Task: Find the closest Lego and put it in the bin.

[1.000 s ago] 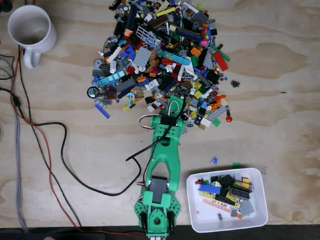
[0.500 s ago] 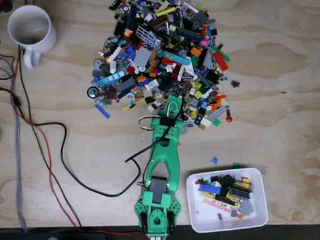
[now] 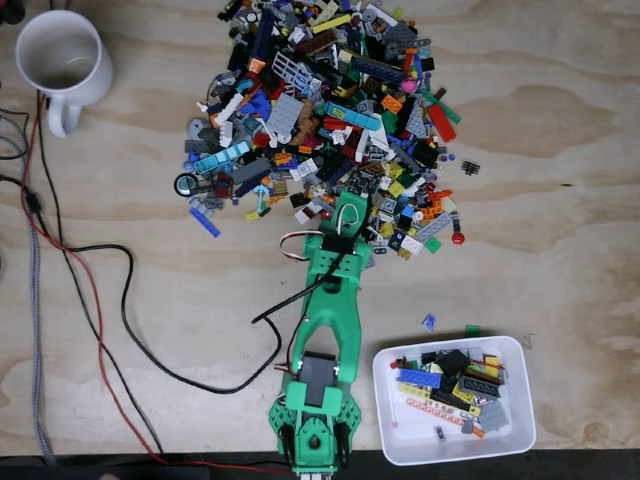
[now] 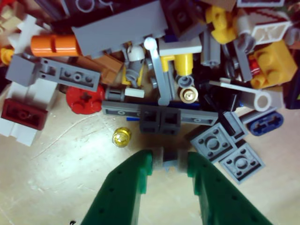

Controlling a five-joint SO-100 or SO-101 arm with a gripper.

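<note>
While my green arm (image 3: pixel 325 330) stretches up the table, nothing has shifted since 0.5 s ago; the gripper (image 4: pixel 169 161) pinches a small grey Lego piece (image 4: pixel 170 158) at the pile (image 3: pixel 325 110) edge, piece half hidden by fingers; the bin (image 3: pixel 400 435) sits beside the base

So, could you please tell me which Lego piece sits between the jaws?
The small grey piece, apart from the heap's edge and directly between the two green jaws; the yellow round stud lies outside them.
</note>
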